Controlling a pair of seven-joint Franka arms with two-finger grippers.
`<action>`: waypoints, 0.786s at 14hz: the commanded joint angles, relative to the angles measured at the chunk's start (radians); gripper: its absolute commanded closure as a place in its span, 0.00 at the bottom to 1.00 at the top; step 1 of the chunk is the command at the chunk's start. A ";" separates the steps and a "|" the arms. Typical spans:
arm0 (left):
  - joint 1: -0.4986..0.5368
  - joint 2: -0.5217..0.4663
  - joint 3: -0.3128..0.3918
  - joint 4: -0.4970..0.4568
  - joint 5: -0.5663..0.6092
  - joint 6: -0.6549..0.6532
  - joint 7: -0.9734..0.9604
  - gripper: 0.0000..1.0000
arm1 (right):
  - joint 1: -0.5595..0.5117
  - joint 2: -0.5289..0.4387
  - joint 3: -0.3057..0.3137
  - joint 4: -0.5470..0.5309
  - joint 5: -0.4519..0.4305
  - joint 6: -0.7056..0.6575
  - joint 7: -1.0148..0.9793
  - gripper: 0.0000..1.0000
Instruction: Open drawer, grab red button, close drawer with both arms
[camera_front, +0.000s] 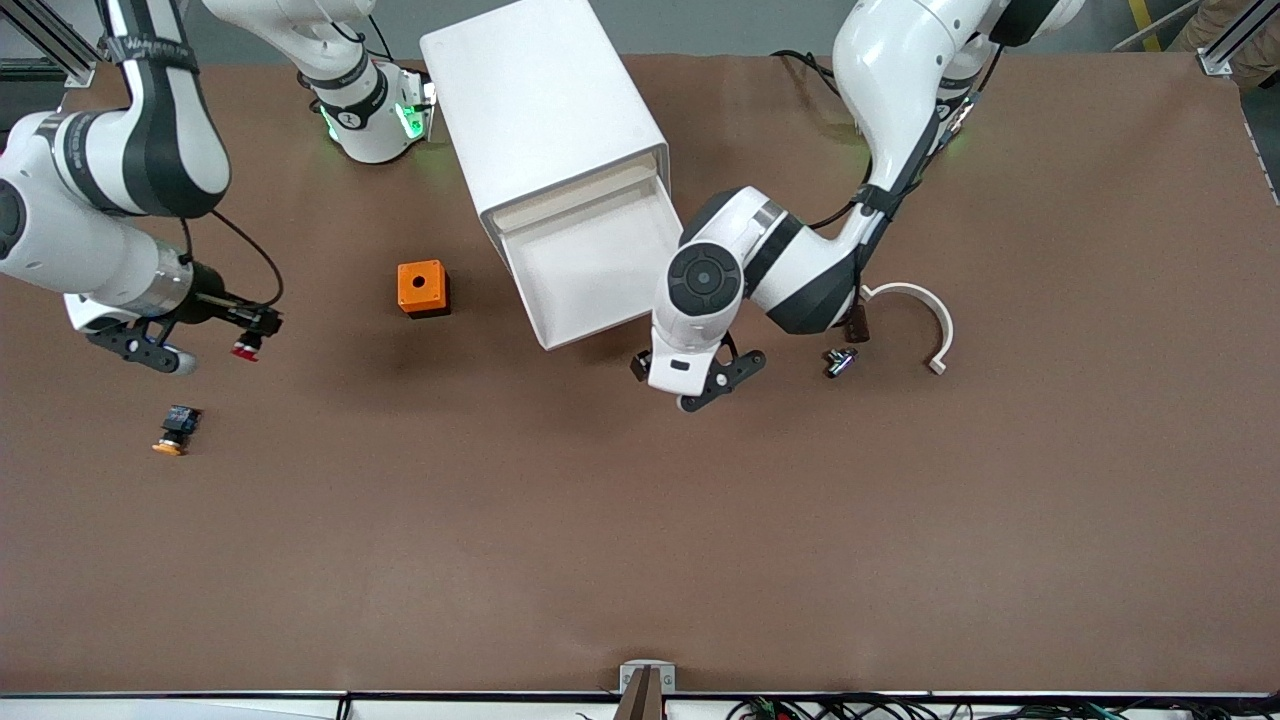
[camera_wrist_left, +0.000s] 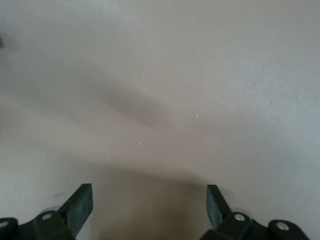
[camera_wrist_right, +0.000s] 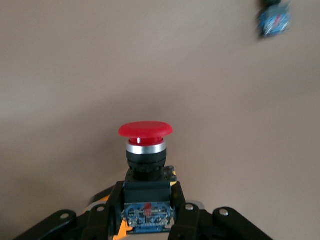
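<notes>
Button (camera_wrist_right: 145, 150) sits clamped between the jaws of the right gripper (camera_front: 250, 335), body gripped, red cap pointing out past the fingertips. Held in the air over bare table toward the right arm's end; grab looks done.

Twin button (camera_front: 176, 428) with orange cap lies on the table below and just off the right jaws, apart from them. Orange box (camera_front: 422, 288) is well apart, toward the drawer.

Drawer (camera_front: 590, 265) is pulled out of the white cabinet (camera_front: 545, 120) and looks empty. Left gripper (camera_front: 700, 385) hangs at the drawer's front corner, jaws spread wide, nothing between them; its wrist view shows only a pale surface ahead.

Judged step: close the drawer.
- Set the left fingertips flat against the drawer front, not the corner, or it may skew.
- Push straight along the drawer's slant.
- Cabinet may slide; go slowly.
- Right arm: keep grip, stay clear.

White curved piece (camera_front: 933, 302) and a small dark part (camera_front: 840, 360) lie outside the left jaws, untouched.
</notes>
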 joint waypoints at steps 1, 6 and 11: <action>-0.032 0.002 0.000 -0.005 0.013 0.014 -0.013 0.00 | -0.084 0.053 0.022 -0.028 -0.086 0.116 -0.084 1.00; -0.075 0.009 0.000 -0.005 0.011 0.014 -0.013 0.00 | -0.227 0.222 0.025 -0.034 -0.116 0.378 -0.261 1.00; -0.108 0.011 -0.007 -0.005 0.001 0.014 -0.013 0.00 | -0.236 0.346 0.025 -0.020 -0.114 0.524 -0.268 1.00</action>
